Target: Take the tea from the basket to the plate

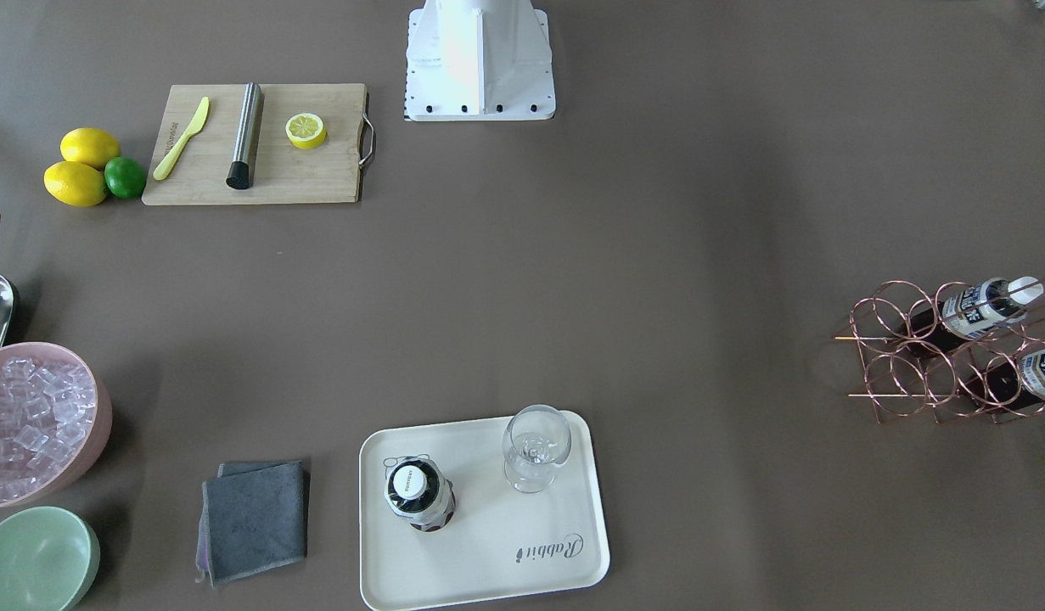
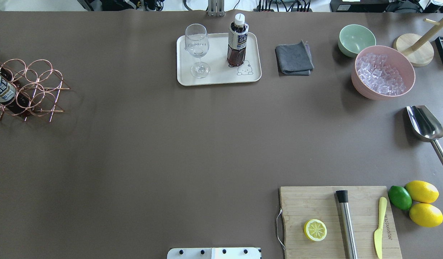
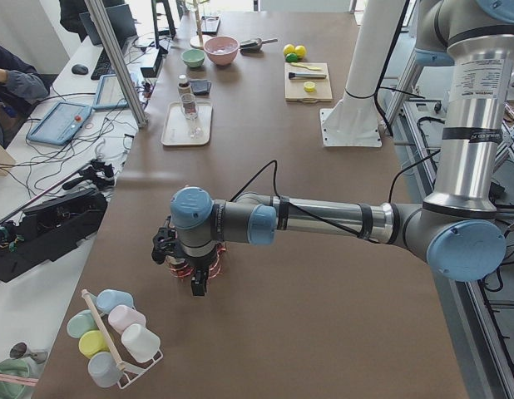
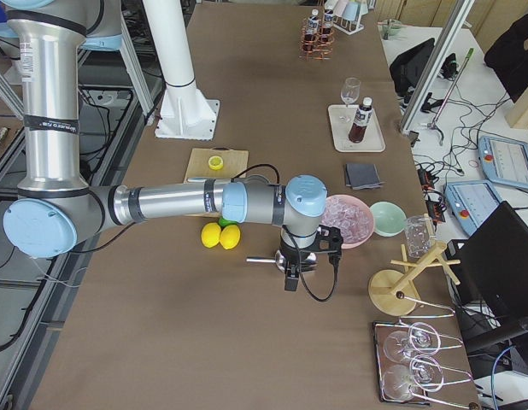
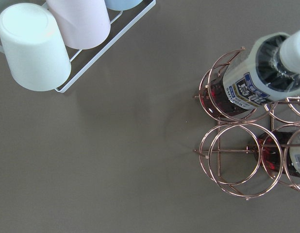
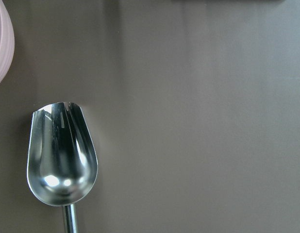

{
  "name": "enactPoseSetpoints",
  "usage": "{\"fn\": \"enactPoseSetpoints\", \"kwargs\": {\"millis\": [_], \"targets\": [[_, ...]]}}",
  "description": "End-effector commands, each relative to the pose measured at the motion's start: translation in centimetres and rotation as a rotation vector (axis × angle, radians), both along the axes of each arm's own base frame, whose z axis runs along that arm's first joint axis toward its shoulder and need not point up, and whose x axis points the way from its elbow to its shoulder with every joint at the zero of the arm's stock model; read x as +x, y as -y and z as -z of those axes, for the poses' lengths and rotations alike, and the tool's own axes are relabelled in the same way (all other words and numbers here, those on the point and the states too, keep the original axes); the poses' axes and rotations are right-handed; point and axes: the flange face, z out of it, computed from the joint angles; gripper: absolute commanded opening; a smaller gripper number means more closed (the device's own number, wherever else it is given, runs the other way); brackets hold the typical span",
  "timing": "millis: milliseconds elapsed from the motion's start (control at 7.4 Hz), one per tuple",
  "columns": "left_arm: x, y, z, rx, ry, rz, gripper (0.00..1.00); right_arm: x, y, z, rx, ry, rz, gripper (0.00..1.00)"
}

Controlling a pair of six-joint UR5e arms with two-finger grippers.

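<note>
Left hand [image 3: 195, 281] hangs low over the basket [image 2: 37, 84] at the left end of the bench [image 2: 171, 144], fingers pointing down. Only the side view catches it, and from there I cannot tell whether it is open or closed. Its wrist view looks straight down on the copper rings, with a wire rack of upturned pastel cups [image 5: 33, 46] nearby.

Right hand [image 4: 291, 278] hovers at the opposite end, above the steel scoop [image 6: 62, 155] that lies near the pink bowl of ice [image 2: 383, 73]. Again I cannot tell how its fingers are set.

One tea bottle [image 2: 237, 43] stands upright on the plate [image 2: 217, 78], white cap on, right by the little bear drawing. The plate sits at the far edge of the bench, about midway along. A stemmed glass [image 2: 197, 50] stands on the same plate, beside the bottle and apart from it.

Two other bottles [image 1: 980, 310] lean in the basket's cells on the side toward the bench's end.

A folded grey cloth [image 2: 294, 57] lies between the plate and a mint bowl [image 2: 356, 39]. Near the robot's right side, a cutting board [image 2: 315, 201] carries half a lemon [image 2: 315, 230], a steel rod and a yellow knife, with two lemons and a lime just beside it.
</note>
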Motion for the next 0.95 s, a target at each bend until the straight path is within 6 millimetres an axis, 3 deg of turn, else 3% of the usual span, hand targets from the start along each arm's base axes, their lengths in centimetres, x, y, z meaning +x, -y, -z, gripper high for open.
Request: {"fn": "enactPoseSetpoints", "kwargs": {"millis": [0,811], "targets": [[-0.1,0.0,0.0,0.005,-0.004,0.007,0.97,-0.1,0.0,-0.2,-0.003,0.001,0.002,1.00],[0.0,-1.4,-0.7,0.005,-0.015,0.025,0.97,-0.1,0.0,-0.1,-0.001,0.001,0.003,1.00]]}}
